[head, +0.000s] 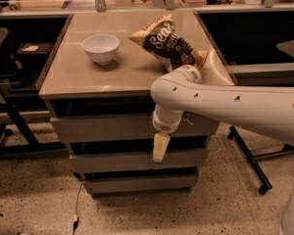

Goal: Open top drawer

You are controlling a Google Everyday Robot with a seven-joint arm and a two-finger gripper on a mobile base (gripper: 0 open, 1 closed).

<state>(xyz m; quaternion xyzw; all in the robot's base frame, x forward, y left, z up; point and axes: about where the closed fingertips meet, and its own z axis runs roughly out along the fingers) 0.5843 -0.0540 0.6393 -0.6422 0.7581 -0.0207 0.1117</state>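
The top drawer [103, 127] is the widest grey flat front, just under the tabletop, with small light scratches right of centre. It sits in line with the two narrower grey drawers [112, 160] below it. My white arm [225, 102] reaches in from the right across the cabinet front. My gripper [160, 148] points straight down in front of the top drawer's lower edge and the dark gap beneath it, right of centre. It holds nothing that I can see.
On the tan tabletop [73, 72] stand a white bowl [101, 48] and a brown chip bag [169, 43]. A dark chair [5, 82] stands at the left and a wheeled stand's legs [250, 165] at the right. A cable [77, 204] lies on the speckled floor.
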